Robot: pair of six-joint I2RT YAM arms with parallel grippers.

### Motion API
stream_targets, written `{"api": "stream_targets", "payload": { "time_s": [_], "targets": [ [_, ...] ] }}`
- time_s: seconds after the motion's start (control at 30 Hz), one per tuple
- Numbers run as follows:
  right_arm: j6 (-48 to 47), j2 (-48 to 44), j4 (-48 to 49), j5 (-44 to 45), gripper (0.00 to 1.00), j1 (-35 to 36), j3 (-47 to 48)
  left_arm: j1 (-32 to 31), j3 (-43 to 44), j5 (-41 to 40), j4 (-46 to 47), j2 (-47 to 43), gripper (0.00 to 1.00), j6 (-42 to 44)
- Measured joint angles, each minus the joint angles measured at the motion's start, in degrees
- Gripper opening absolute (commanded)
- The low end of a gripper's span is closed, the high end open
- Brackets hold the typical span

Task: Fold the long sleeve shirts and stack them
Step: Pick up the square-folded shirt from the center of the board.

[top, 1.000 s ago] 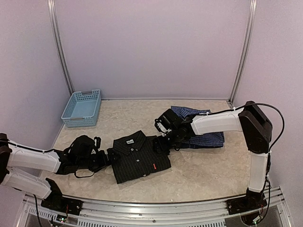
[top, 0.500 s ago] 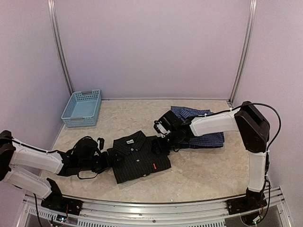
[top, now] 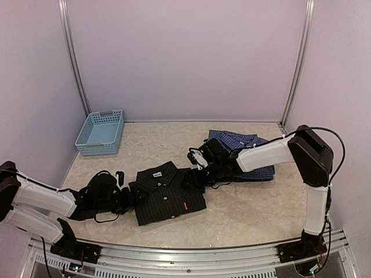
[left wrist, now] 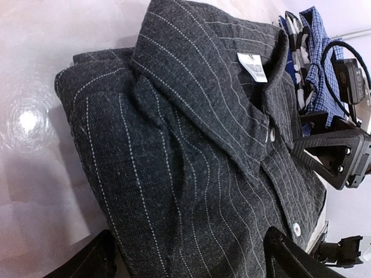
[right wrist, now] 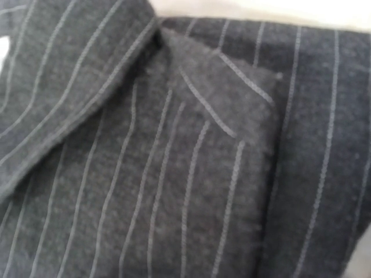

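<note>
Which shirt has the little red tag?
The black pinstriped shirt, the dark one lying flat in front; the blue checked shirt behind it shows none.

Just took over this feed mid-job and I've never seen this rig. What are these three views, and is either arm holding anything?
Two robot arms are bolted at the near edge, each ending in a two-finger gripper. The wide picture is from a fixed camera above and behind them; the close-ups are from cameras on their wrists. On the table lie a folded black pinstriped shirt, a blue checked shirt farther back right, and a light blue basket far left. The left gripper is open, its fingers either side of the black shirt's left edge. The right gripper is at that shirt's right edge; its camera shows only cloth, so I cannot tell whether it grips.
</note>
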Motion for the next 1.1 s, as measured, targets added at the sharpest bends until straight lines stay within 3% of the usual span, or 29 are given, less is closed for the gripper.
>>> {"api": "stream_targets", "payload": {
  "time_s": [0.3,0.47,0.7,1.1],
  "targets": [
    [7.08,-5.95,7.72,-2.16,0.75,2.84,-10.71,-0.31,-0.68,-3.67,-4.59,-3.30,0.80,-0.20],
    [11.41,-11.91,6.54,0.79,0.79,4.02,-17.09,-0.33,-0.63,-4.61,-6.45,-4.37,0.81,0.00],
    [14.12,-13.68,3.82,3.41,0.79,4.04,-17.97,-0.68,-0.44,-4.98,-6.84,-4.31,0.80,0.59],
    [21.49,-5.53,20.44,-7.26,0.62,4.07,-16.35,-3.98,-0.02,-8.61,-6.21,-2.71,0.76,0.52]
  ]
}}
